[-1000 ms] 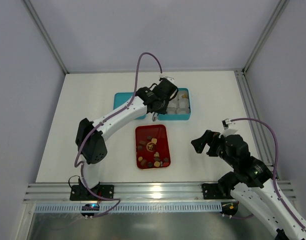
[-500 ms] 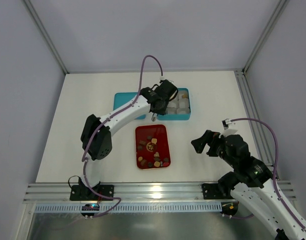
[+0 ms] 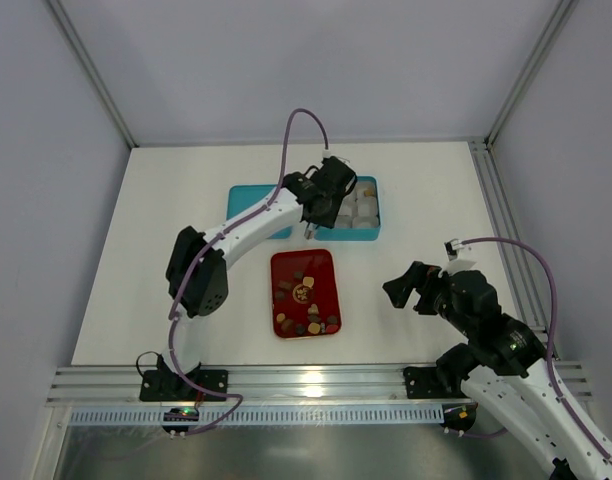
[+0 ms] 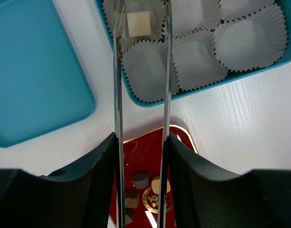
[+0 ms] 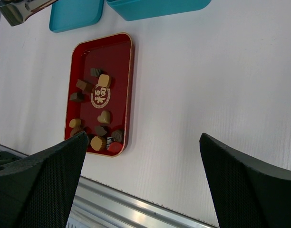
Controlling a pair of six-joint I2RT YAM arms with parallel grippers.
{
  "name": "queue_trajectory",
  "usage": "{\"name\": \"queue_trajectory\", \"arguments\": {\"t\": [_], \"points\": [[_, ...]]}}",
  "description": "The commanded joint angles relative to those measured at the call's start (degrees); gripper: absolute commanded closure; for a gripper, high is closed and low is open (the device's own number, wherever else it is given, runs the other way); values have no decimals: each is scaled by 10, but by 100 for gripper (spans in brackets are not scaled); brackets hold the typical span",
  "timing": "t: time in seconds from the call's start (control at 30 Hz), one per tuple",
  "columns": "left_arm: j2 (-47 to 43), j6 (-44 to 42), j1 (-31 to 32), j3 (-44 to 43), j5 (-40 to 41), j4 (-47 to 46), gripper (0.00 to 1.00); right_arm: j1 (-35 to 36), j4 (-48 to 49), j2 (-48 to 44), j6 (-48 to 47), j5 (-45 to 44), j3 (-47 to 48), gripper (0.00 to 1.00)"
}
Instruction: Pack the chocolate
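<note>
The chocolate is a scatter of tiny bite-sized pieces: dark brown squares and blocks, tan squares, a tan heart, a few round ones, a striped one and a reddish one. Nearly all of it lies loose on the red tray, spread around a gold emblem printed at the tray's centre, with the thickest cluster at the tray's near end. At least two pieces are elsewhere, in the teal box. A cream square sits flat on the bottom of a paper cup in the teal box.

The left gripper hangs over the near left part of the box with its two long, thin metal fingers held apart. There is a visible gap between the fingers, so the jaws are released and grasp nothing.

The teal box is lined with white crinkled paper cups set edge to edge. The ones around the cream square show only their pleated paper. In the top view the cups are too small to tell what else they hold.

The red tray lies just on the near side of the box, with a strip of white table between them. A flat teal lid rests on the table just beside the box, on its left.

The right gripper hovers above bare table to the right of the tray, well apart from it. Its jaws are spread wide with nothing between them.
</note>
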State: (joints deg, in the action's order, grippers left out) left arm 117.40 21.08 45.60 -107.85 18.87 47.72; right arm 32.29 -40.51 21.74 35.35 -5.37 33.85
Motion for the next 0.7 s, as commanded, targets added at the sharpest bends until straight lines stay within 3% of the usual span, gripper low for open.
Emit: {"name": "queue_trajectory", "arguments": {"t": [0.0, 0.37, 0.67], "points": [[-20, -15, -3, -35, -11, -25, 55, 3, 6, -6, 5, -3, 10, 0], [-127, -3, 8, -20, -47, -12, 56, 2, 20, 1, 4, -3, 3, 0], [-336, 54, 29, 147, -52, 20, 55, 3, 46, 17, 4, 3, -15, 0]]}}
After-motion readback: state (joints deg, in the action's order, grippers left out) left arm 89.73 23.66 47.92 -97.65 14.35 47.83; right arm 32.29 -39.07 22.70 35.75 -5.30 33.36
